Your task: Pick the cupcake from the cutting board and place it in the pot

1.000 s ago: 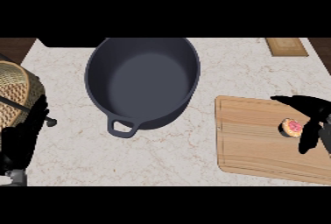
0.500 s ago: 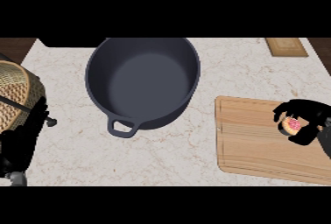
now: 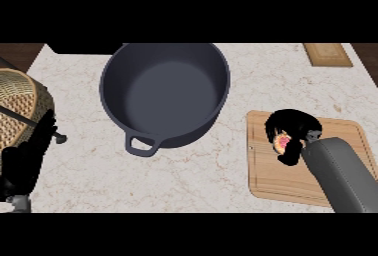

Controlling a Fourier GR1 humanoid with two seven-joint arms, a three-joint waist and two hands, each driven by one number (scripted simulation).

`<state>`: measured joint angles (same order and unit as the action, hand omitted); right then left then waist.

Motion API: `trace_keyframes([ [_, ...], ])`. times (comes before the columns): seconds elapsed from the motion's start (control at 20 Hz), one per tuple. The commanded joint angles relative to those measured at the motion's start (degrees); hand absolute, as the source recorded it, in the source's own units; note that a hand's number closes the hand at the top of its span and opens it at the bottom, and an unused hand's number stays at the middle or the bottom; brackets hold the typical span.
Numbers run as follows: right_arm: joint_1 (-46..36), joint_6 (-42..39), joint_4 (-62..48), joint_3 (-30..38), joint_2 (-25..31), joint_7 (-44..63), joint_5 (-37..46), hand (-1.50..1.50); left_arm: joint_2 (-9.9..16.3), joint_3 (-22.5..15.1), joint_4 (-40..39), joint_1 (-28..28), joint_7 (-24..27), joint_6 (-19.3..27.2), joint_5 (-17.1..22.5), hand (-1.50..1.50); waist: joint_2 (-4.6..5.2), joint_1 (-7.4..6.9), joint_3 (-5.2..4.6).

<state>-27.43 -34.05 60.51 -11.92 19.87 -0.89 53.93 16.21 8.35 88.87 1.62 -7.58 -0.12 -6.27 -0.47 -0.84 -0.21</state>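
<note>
Moved: the black right hand [image 3: 294,131] has shifted left across the light wooden cutting board [image 3: 275,180] since a second ago, its fingers now curled round the pink-topped cupcake [image 3: 283,144].
Cupcake: over the board's left part.
Pot: dark grey oval pot [image 3: 165,95], well left.
Between: bare marble counter [image 3: 214,170].
Left hand [image 3: 26,160]: resting, fingers straight, beside a wicker basket [image 3: 18,102].

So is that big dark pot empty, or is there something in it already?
Empty. The pot shows only its bare dark bottom. The cupcake is over the cutting board, with the right hand curled round it.
</note>
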Motion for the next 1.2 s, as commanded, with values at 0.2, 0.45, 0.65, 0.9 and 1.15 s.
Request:
trace_keyframes([
  [0.2, -8.55, 4.64, 6.02, -14.9, -19.48, 18.05, -1.56, 1.5, -1.04, -3.43, -1.03, -3.95, -0.26, -1.6, -0.7, 0.0, 0.67, -6.55, 0.04],
  [0.45, -12.13, 12.0, 11.21, -24.3, -19.75, 33.22, -5.2, 1.5, -1.41, -4.17, -1.67, -5.55, -1.12, -1.37, -1.36, 0.0, 0.14, -6.39, 0.08],
  [0.65, -18.08, 19.49, 15.95, -30.7, -19.82, 44.4, -3.75, 1.5, -2.27, -5.08, -2.35, -4.74, -0.24, -0.73, -2.36, 0.0, -0.13, -6.58, 0.01],
  [0.9, -27.39, 27.59, 20.29, -35.38, -19.85, 59.44, 0.53, 1.5, -0.71, -3.24, -3.31, -6.09, -1.06, -1.35, -1.49, 0.0, -0.24, -5.51, -0.02],
  [1.15, -35.05, 35.94, 22.18, -37.0, -19.86, 70.99, -4.33, 1.5, -1.42, -4.23, -3.54, -5.91, -0.37, -0.68, -2.71, 0.0, 0.3, -5.39, 0.0],
])
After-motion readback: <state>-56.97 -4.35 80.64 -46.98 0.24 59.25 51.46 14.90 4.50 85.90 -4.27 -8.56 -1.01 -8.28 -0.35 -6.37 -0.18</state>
